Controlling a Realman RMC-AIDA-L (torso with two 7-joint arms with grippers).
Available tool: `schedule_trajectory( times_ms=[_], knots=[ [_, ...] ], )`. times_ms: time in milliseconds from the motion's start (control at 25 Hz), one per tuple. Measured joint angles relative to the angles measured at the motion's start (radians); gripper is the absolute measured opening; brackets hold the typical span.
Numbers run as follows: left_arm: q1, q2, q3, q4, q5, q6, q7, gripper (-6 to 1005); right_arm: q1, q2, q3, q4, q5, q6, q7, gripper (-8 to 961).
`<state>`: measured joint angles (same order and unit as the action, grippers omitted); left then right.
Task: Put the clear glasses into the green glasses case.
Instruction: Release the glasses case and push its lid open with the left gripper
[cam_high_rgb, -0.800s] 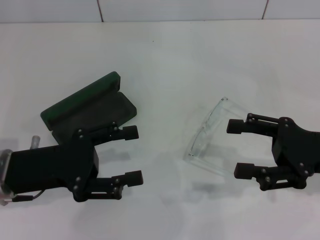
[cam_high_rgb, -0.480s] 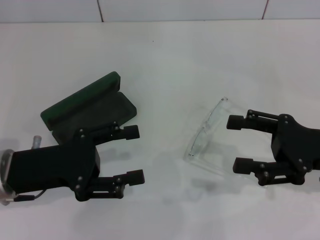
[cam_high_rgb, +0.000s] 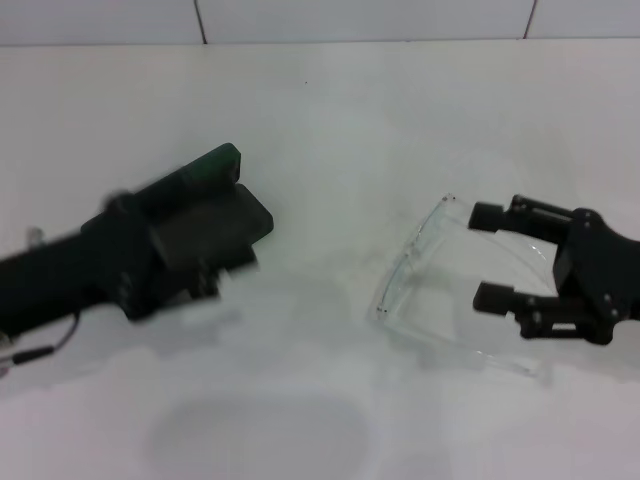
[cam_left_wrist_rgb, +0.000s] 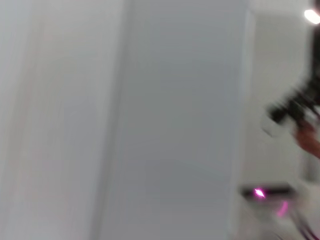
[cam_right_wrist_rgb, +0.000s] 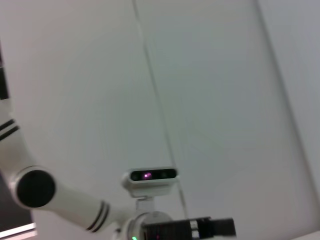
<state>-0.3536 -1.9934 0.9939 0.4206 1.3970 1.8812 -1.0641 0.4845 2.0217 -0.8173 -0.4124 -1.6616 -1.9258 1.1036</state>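
Note:
The clear glasses (cam_high_rgb: 408, 262) lie on the white table right of centre, lens edge toward the middle and long arms trailing to the right. My right gripper (cam_high_rgb: 489, 257) is open at the arms' side, one fingertip (cam_high_rgb: 486, 216) by the far arm and the other between the two arms. The green glasses case (cam_high_rgb: 222, 165) lies open at centre left, with its dark tray (cam_high_rgb: 222, 220) toward me. My left gripper (cam_high_rgb: 215, 275) is smeared by motion and overlaps the case's near side. Neither wrist view shows the glasses or the case.
The white table (cam_high_rgb: 330, 120) runs back to a tiled wall. A thin cable (cam_high_rgb: 40, 350) hangs under the left arm. The right wrist view shows the left arm's wrist camera (cam_right_wrist_rgb: 150, 176) and a white arm link against the wall.
The left arm has swung quickly away from me and over the case's near side, now blurred. The right gripper has shifted slightly farther away and to the right, still open. The glasses have not moved.

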Motion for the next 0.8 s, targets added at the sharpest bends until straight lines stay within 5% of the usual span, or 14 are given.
schedule_trajectory(
  times_ms=[320,520,800],
  knots=[
    [0.009,-0.099,-0.332,-0.037,-0.019,0.031,0.143,819,-0.052,-0.006,0.003,0.058,0.146,0.037,-0.104,857],
    [-0.021,-0.093,-0.338,-0.003,-0.014,-0.04,0.095,808,-0.068,-0.008,0.015,0.063,0.168,0.051,-0.114,857],
    [-0.029,-0.098,-0.282,0.357,0.191,-0.219,-0.233,736,-0.082,-0.009,0.029,0.064,0.174,0.073,-0.114,857]
  ],
)
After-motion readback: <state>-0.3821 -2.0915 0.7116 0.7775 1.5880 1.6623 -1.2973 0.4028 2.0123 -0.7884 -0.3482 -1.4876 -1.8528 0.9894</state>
